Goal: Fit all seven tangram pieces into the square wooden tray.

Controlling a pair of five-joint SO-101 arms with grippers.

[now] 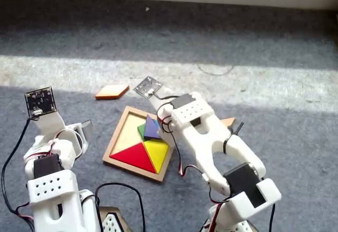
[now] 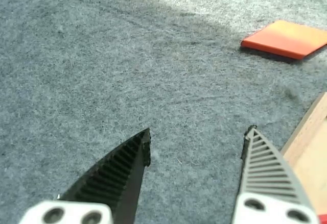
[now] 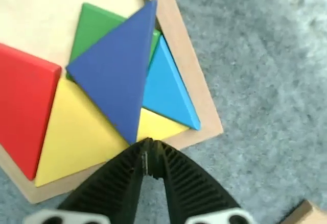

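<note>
Within the square wooden tray (image 1: 128, 131), five coloured pieces are present. The red triangle (image 3: 25, 106) and the yellow triangle (image 3: 76, 137) lie flat side by side, and the green piece (image 3: 94, 30) and the light blue triangle (image 3: 166, 91) sit against the rim. The dark blue triangle (image 3: 117, 76) is not seated: it rests on top of the green, the yellow and the light blue, slanting across them. A pale area of bare tray floor remains unfilled.

My right gripper (image 3: 148, 150) is clenched on nothing, its closed tip at the lowest corner of the dark blue triangle, over the yellow one. I cannot tell whether it touches. My left gripper (image 2: 199, 132) is spread wide and empty above the grey carpet (image 2: 102, 55), just beside the tray's outer edge.

The orange piece (image 1: 112, 91) lies on the carpet, apart from the tray's far corner. A tan flat thing (image 1: 228, 121) shows beside the right arm; I judge it may be the seventh piece, but cannot confirm it.

By my estimate four pieces are placed. One needs turning or sliding down into its slot, and two are yet to be brought in.
</note>
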